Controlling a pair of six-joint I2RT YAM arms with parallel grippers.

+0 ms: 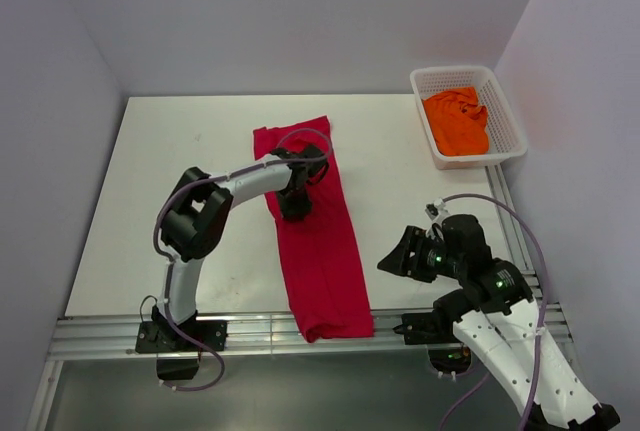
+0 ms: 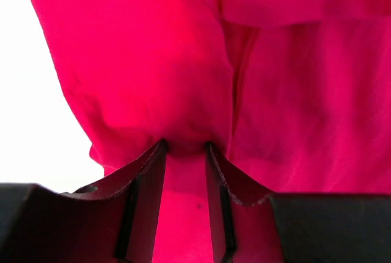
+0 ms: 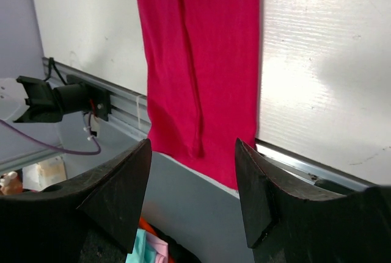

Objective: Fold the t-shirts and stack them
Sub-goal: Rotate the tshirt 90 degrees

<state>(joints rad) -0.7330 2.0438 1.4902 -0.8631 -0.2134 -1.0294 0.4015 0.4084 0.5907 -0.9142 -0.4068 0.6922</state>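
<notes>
The task is at an early stage, judging by how the cloth lies. The crimson t-shirt is spread on the surface as a long narrow strip running from the far middle toward the near edge, where its end hangs slightly over the rail. Its sides seem to be turned in already, so the lengthwise fold looks done, but the strip has not been folded across its length. The left gripper sits on the strip's left edge, in its far half. In the wrist view its jaws stand close together with a puckered ridge of red cloth between them; they appear to be pinching it, though the view is too tight to be sure how firmly. The right gripper hangs above bare surface to the right of the strip, jaws spread and holding nothing. The orange t-shirt lies crumpled in the white basket at the far right corner, not yet laid out. Still to do: the cross folds on the crimson shirt, all of the orange one, and the stacking.
</notes>
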